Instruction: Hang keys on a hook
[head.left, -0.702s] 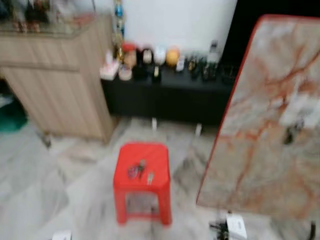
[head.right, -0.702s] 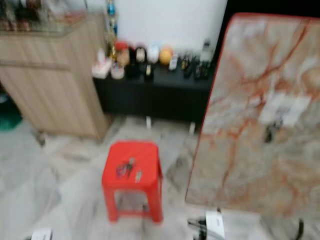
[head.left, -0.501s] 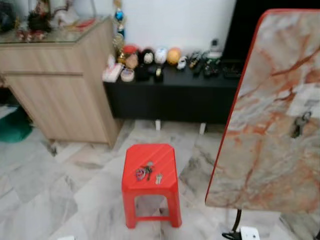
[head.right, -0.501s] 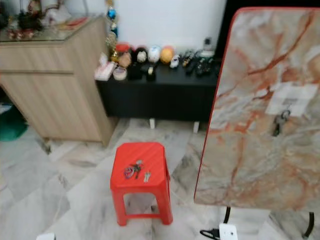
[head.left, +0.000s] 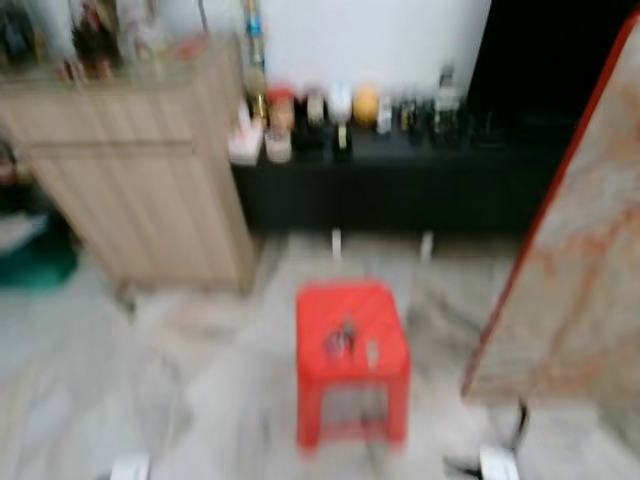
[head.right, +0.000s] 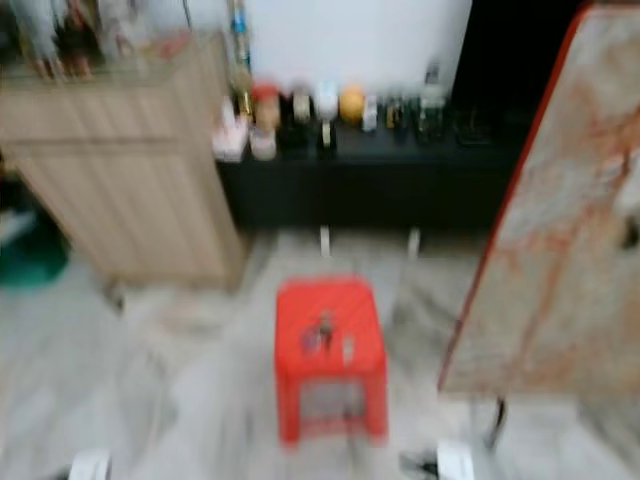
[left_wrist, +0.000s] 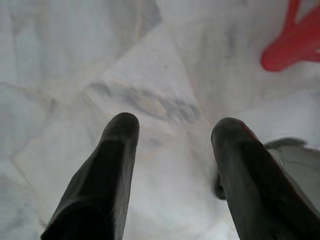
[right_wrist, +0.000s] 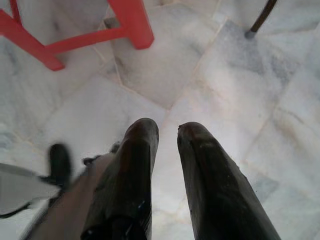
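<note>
The picture is blurred by motion. A bunch of keys (head.left: 340, 341) lies on top of a red plastic stool (head.left: 351, 318) on the floor ahead, with a small single key (head.left: 372, 352) beside it. To the right stands a tilted marble-patterned board (head.left: 585, 290) with a red edge; a dark spot (head.right: 630, 236) on it may be the hook. My left gripper (left_wrist: 175, 134) hangs open over the floor tiles. Near the stool's legs my right gripper (right_wrist: 167, 131) hangs low, its fingers nearly together with nothing between them.
A wooden cabinet (head.left: 140, 190) stands at the left. A low black shelf (head.left: 400, 185) with small ornaments runs along the back wall. White parts of my two grippers show at the bottom of the picture, the right one by the board's thin black leg (right_wrist: 260, 17).
The whole picture has shifted right and blurred, so the camera has turned left. The stool, keys and board stay where they were.
</note>
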